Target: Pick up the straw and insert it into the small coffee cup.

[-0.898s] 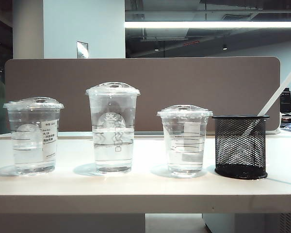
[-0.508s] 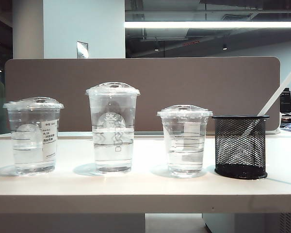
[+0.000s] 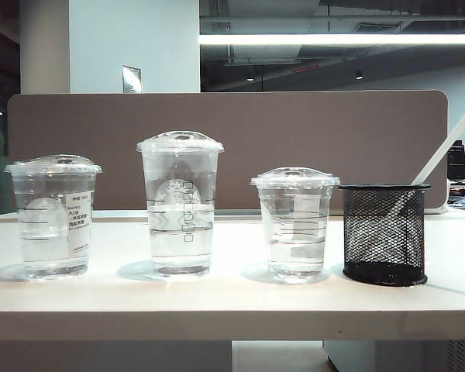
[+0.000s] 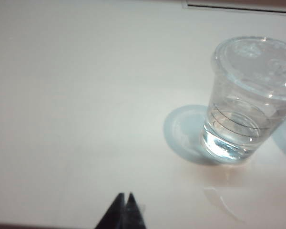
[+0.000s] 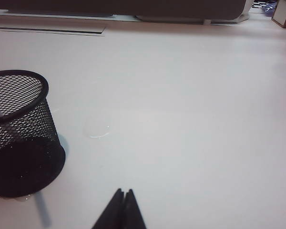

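We find the straw (image 3: 442, 147) leaning in the mesh holder (image 3: 385, 234), beside the small cup (image 3: 295, 225). Left gripper (image 4: 124, 196) and right gripper (image 5: 124, 192) hover over bare table (image 5: 190, 119), jaws pressed together, holding nothing, well apart from the straw.

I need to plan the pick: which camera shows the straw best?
The exterior view: the straw shows as a long white line leaning up out of the black mesh holder. The right wrist view catches only a white sliver inside the holder's rim; the left wrist view shows none of it.
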`<state>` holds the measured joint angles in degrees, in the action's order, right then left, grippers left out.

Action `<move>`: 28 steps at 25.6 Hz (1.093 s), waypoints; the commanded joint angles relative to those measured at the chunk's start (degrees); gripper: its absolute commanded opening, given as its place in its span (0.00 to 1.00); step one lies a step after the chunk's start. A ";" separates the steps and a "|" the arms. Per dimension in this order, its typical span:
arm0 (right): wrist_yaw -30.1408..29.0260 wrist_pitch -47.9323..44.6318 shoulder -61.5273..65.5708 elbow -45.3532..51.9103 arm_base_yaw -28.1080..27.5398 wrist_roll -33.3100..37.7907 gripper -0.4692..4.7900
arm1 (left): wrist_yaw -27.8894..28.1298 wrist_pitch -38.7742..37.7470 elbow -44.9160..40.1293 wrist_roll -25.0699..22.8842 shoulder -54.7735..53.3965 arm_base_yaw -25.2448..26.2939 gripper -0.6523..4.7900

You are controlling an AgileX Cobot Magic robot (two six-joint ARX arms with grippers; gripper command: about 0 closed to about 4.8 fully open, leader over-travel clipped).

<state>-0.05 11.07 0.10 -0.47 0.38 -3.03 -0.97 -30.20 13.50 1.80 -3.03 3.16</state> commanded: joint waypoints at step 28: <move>0.13 -0.57 -0.07 0.35 0.00 0.07 0.07 | -18.80 -51.47 61.99 7.67 -10.05 0.00 0.11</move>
<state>-0.05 11.09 0.10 -0.47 0.38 -3.03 -19.35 -76.05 74.17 9.10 -13.08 3.16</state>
